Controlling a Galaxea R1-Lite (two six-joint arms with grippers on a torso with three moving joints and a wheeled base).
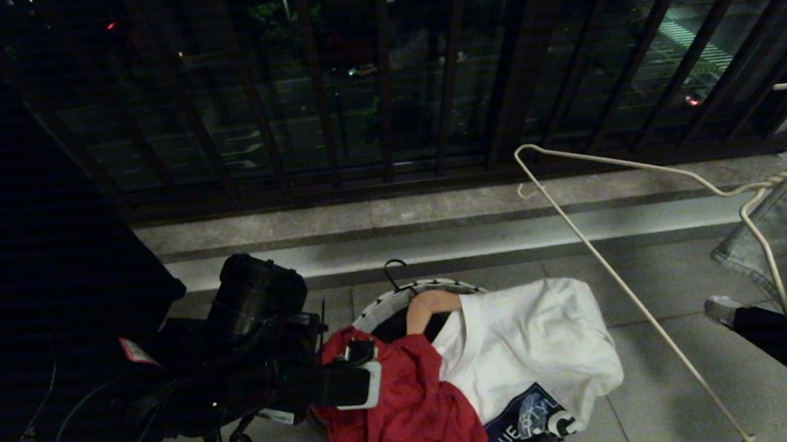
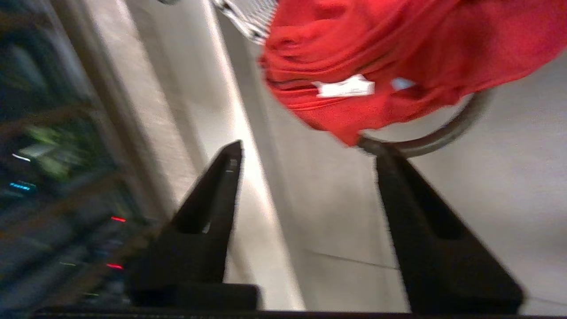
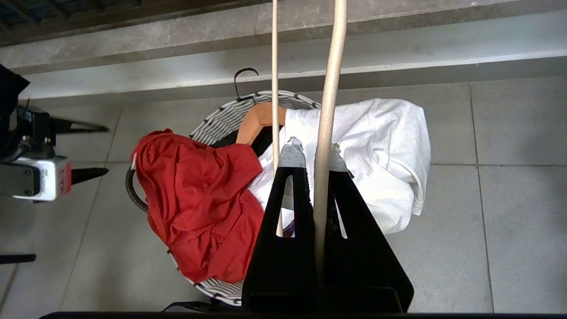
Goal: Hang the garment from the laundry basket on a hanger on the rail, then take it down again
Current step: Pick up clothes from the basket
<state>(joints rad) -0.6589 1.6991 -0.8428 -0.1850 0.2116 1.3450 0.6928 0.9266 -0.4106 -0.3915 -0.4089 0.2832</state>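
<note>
window railing bars [image 1: 382,74] run across the back, a grey ledge [image 1: 437,235] below them, tiled floor [image 1: 658,369] in front. the laundry basket [image 3: 226,116] sits on the floor near the ledge. the garment [image 1: 408,409] is a crumpled red heap draped over the basket's rim on the robot's left side, spilling outward; a white t-shirt [image 1: 536,343] fills the other side, and a wooden hanger [image 3: 254,124] pokes up between them. the hanger [image 1: 623,287] is a thin white wire one, slanting across the right of the head view, its long axis running from near the ledge toward the robot.

key relation: the left gripper [image 2: 305,153] sits just beside the garment, on the basket's left, jaws spread apart with nothing between them, one fingertip close to the red cloth's hanging edge. left arm is clearly the nearer one. the floor left of the basket gives open room to approach; the rim under the cloth is the edge to mind.

the right gripper [image 3: 312,155] is clenched on the hanger's wire, held to the right of the basket. the rail is not in view.
</note>
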